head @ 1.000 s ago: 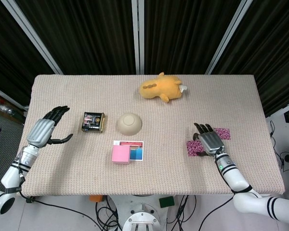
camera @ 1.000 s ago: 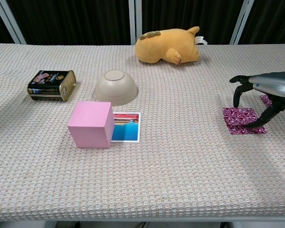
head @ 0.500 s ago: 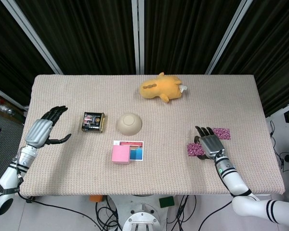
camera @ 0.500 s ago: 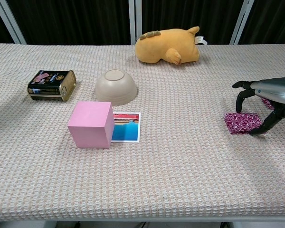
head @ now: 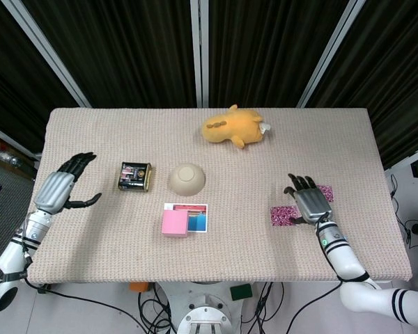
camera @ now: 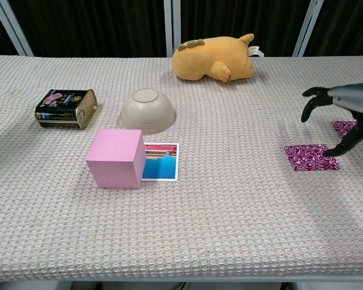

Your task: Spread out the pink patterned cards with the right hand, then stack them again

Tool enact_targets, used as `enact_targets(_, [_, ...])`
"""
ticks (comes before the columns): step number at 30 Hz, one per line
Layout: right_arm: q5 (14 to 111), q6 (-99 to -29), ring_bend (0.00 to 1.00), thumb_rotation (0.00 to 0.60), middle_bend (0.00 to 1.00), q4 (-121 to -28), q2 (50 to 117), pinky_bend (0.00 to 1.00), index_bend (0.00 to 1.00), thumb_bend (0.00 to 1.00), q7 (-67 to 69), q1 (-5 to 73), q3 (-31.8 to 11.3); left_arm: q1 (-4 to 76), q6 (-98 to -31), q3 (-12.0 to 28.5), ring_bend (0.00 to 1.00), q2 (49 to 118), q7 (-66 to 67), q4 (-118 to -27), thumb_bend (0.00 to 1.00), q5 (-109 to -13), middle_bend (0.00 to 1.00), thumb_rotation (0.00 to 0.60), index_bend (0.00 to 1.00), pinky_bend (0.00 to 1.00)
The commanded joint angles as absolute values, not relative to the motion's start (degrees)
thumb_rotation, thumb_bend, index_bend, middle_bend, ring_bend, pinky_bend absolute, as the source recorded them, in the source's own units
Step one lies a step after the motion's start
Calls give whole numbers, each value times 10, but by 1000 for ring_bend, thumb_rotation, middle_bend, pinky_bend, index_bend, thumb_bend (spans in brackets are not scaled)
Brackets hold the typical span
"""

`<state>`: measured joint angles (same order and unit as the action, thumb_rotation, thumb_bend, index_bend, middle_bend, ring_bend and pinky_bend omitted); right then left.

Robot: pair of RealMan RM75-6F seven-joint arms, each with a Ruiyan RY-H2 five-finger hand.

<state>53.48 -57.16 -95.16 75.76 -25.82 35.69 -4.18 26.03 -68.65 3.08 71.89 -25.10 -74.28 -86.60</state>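
Pink patterned cards lie apart near the table's right edge, one just under the right hand's spread, empty fingertips. Thin cards on woven cloth could slide or snag when gathered, I'd guess.

At the right edge of the frame the right hand is seen raised, fingers spread and curled downward, with one fingertip at the right end of a pink patterned card lying flat on the woven table cover. A second pink patterned card is partly hidden behind the hand. Left of centre a pink cube is set on a picture card, with an upturned bowl, a tin can on its side and a yellow plush toy further up.
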Motion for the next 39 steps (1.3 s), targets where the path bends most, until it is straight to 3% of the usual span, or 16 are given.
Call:
enact_targets(1, [520,-579,0,600,0,-932,744,0,311,367,-253,354,-55,260,-687,31,19,719,-251,-743,233,-866,52,318,40,141])
enact_targets(15, [454,-534,0,600,0,-762,807,0,312,368,-268,353,-51,267,-674,31,19,721,-243,-747,233,-866,52,315,40,141])
enact_targets(28, [446,-500,0,600,0,-729,825,0,313,379,-265,362,-59,272,-663,30,19,726,-240,-743,233,-862,52,316,40,141])
enact_targets(39, [446,-481,0,600,0,-717,828,0,326,449,-262,366,-58,271,-663,29,19,727,-240,-741,234,-861,52,318,40,141])
